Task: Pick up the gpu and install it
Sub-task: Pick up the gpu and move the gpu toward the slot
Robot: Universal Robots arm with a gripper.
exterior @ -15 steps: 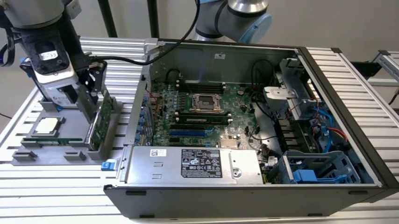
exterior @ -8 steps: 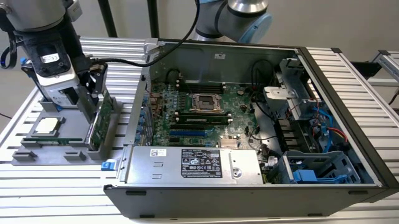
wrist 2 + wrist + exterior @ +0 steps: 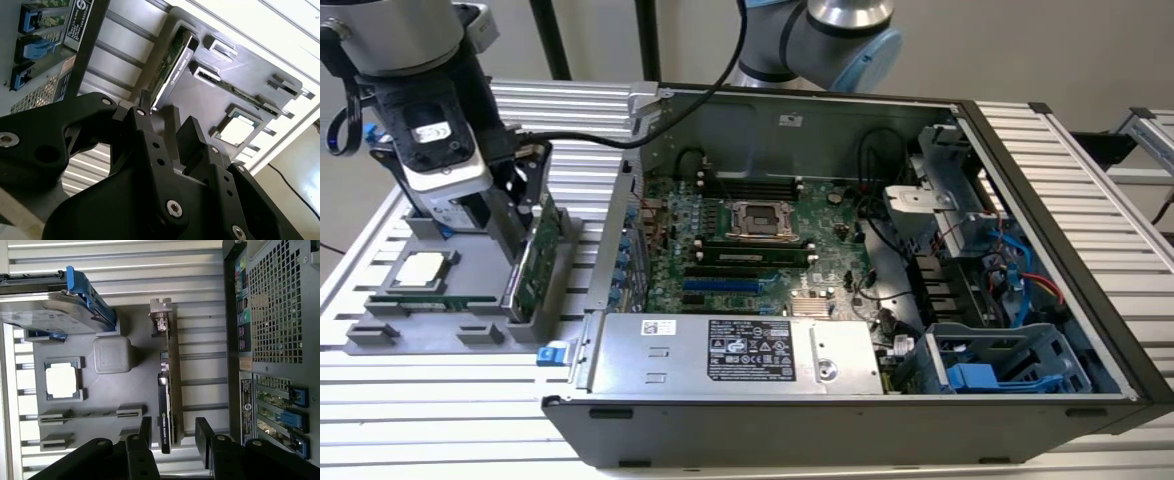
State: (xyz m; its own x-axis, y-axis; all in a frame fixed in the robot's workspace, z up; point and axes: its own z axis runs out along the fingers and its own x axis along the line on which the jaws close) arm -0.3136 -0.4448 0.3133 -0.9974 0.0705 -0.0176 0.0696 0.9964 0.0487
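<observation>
The gpu stands on its long edge in a slot of the grey parts holder, its silver bracket at the far end. In the exterior view the gpu is at the exterior view's left, just outside the open computer case. My gripper hangs right over the card's middle, open, with one black finger on each side of the card. I cannot tell whether the fingers touch it. The second wrist view shows the gripper above the gpu.
The holder also carries a hard drive with a blue frame, a square processor and a narrow RAM stick. Inside the case lie the motherboard and a silver power supply. The case's rear wall stands close beside the gpu.
</observation>
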